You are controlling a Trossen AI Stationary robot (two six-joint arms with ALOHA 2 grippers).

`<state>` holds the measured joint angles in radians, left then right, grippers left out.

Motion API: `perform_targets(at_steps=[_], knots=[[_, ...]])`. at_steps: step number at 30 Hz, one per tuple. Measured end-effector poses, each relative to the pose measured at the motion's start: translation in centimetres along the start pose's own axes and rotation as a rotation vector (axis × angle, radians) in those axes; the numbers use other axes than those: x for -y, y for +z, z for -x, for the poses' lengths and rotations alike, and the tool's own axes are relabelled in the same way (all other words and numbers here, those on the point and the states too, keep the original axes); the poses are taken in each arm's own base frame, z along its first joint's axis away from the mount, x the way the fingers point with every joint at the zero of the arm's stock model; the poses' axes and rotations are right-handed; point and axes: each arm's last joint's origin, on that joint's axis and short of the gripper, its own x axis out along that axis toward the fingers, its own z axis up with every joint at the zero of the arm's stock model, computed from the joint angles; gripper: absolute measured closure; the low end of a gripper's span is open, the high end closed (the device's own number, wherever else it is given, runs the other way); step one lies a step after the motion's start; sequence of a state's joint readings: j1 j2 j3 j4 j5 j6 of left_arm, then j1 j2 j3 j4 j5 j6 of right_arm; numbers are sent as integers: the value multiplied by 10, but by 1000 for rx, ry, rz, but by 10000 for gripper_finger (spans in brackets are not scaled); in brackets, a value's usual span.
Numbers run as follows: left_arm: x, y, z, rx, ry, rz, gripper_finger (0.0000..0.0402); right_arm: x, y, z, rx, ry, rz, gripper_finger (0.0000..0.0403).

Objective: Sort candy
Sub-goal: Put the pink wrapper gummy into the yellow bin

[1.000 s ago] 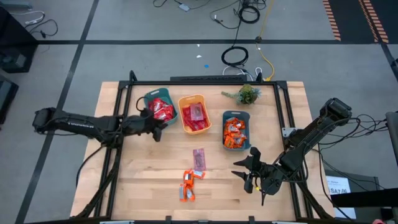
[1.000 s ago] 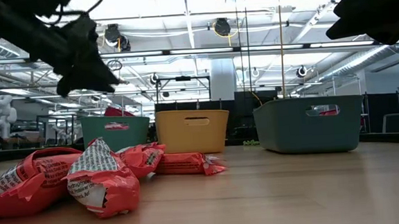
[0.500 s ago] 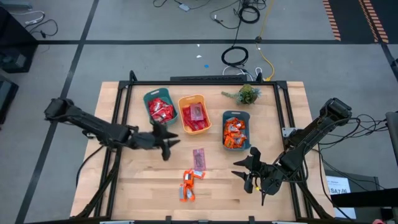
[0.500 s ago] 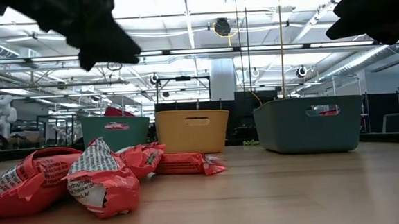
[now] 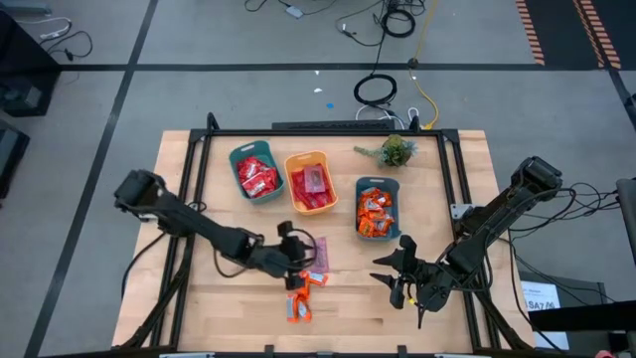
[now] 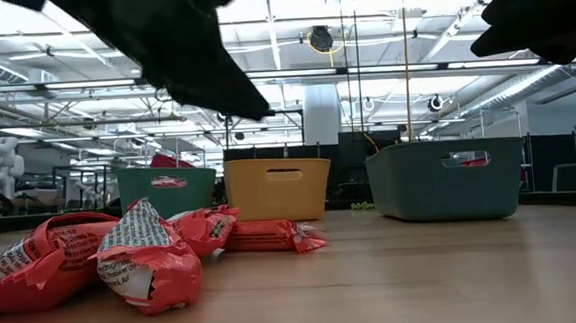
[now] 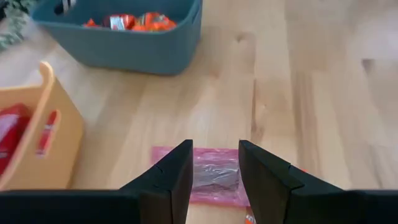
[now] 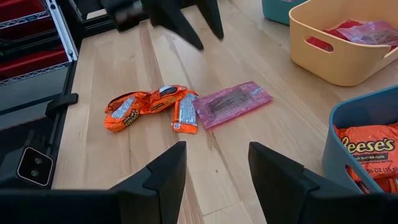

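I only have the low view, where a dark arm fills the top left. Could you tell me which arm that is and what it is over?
Observer: It is the left arm. The left gripper hangs above a pink packet that lies flat on the table.
Operator: Is it holding anything?
Observer: No. In the left wrist view its fingers stand apart with nothing between them, and the packet lies beneath.
Operator: And the right gripper?
Observer: The right gripper waits open, to the right of the orange candies and apart from them.
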<state>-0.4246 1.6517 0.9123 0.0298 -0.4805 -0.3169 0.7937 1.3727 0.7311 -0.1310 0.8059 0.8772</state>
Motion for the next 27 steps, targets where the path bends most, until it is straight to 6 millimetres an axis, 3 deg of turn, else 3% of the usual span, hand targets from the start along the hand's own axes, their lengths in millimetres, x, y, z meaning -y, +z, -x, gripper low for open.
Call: perform_targets(at_steps=[19, 22, 27], knots=[[-4, -58, -87, -107, 67, 74, 267, -1, 0, 0, 4, 5, -6, 238], [-1, -61, -90, -118, 64, 69, 295, -1, 0, 0, 4, 4, -4, 238], [3, -53, -91, -114, 45, 57, 388, -1, 0, 0, 4, 4, -3, 238]])
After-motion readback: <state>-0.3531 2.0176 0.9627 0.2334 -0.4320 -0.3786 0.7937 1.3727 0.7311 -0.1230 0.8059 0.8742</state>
